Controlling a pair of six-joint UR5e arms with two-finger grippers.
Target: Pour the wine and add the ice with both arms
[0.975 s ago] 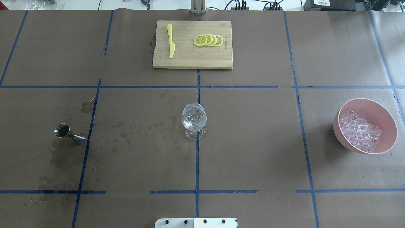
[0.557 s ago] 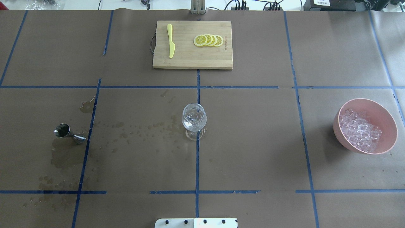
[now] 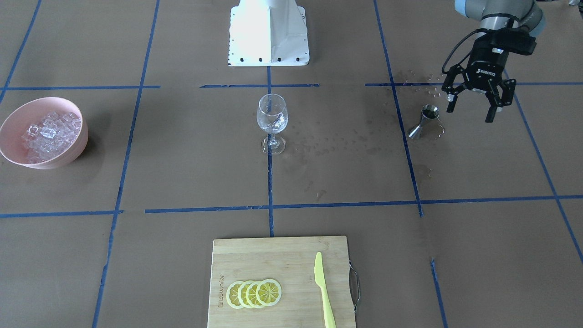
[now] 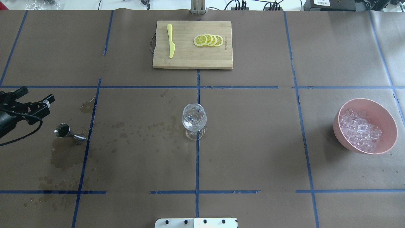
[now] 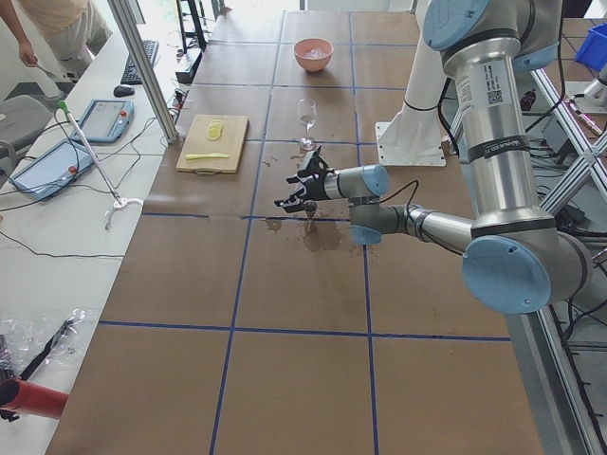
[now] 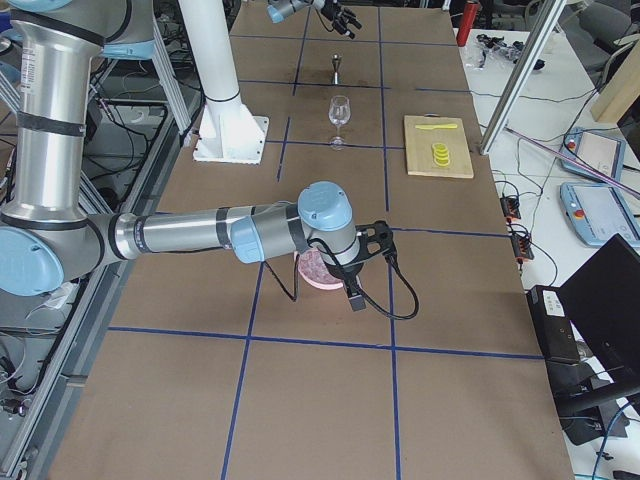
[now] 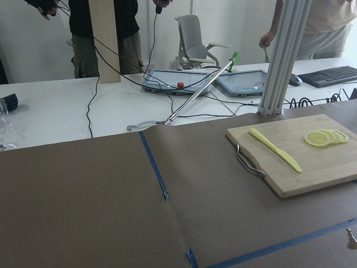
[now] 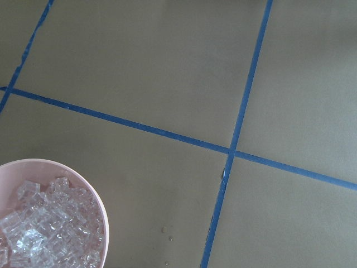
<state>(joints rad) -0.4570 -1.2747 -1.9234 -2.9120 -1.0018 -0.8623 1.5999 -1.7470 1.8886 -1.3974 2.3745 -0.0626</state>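
Observation:
A clear stemmed glass [image 4: 194, 118] stands at the table's centre, seemingly with a little clear liquid in it; the wine is out of view. A heap of ice [image 4: 359, 131] fills a pink bowl [image 4: 389, 126] at the right. My left gripper [image 3: 471, 107] hangs open and empty just beside a steel jigger [image 3: 423, 120], and reaches in from the overhead view's left edge [image 4: 33, 96]. Only the exterior right view shows my right gripper [image 6: 372, 265], which is next to the bowl [image 6: 315, 275]. It is open. The right wrist view shows the ice [image 8: 39, 234] at lower left.
A wooden cutting board [image 4: 190, 60] at the far side carries a yellow knife [image 4: 171, 41] and lemon slices [image 4: 208, 40]. Wet stains [image 4: 63, 155] darken the brown paper around the jigger [image 4: 68, 133]. The white pedestal base [image 3: 268, 32] stands at the near edge.
My left gripper has come into the overhead view from the left edge, near the jigger; earlier no arm showed there. The glass, bowl and jigger have not moved.

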